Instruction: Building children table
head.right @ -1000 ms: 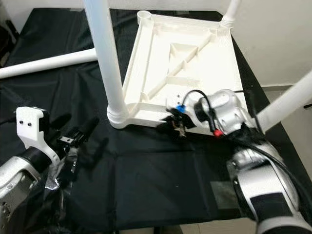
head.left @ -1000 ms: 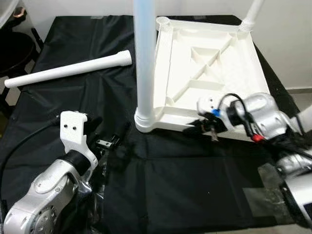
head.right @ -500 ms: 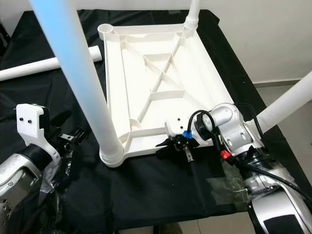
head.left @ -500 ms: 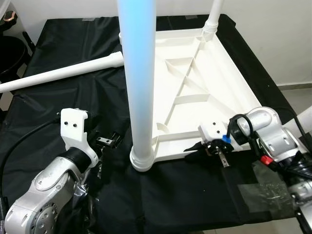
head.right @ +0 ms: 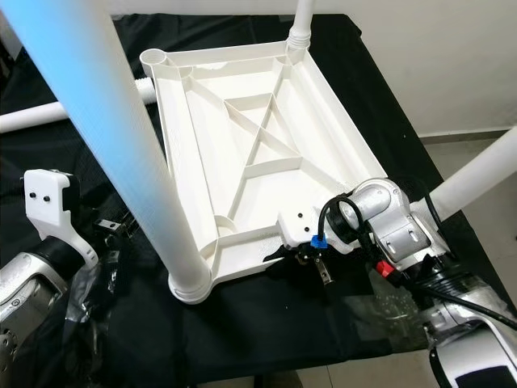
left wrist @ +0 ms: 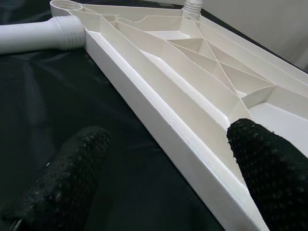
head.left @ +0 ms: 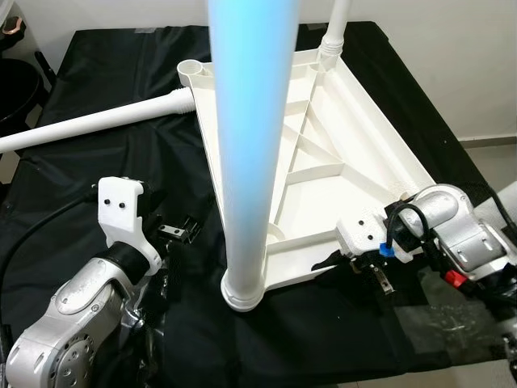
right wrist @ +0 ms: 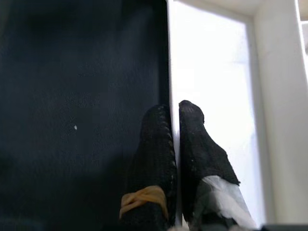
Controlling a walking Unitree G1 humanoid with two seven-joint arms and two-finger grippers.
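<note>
The white plastic table top [head.left: 323, 174] lies upside down on the black cloth. One leg [head.left: 246, 162] stands screwed into its near left corner, another leg [head.left: 338, 20] into the far right corner, and a third leg [head.right: 477, 174] leans out at the right. The far left socket [head.left: 191, 71] is empty, and a loose leg [head.left: 89, 125] lies beside it. My right gripper [right wrist: 174, 108] is shut on the thin near rim of the table top. My left gripper [left wrist: 166, 132] is open low beside the top's left wall, its fingers [left wrist: 72, 173] wide apart.
The black cloth [head.left: 105, 186] covers the work surface and ends close in front of me and at the right, where the pale floor [head.right: 460, 141] shows. A dark round object [head.left: 16, 81] stands at the far left. Clear tape [head.left: 452, 315] sits near my right arm.
The right gripper has dragged the near rim toward me, turning the table top so its far left corner swung toward the loose leg. The view itself also shifted. My left gripper stayed open.
</note>
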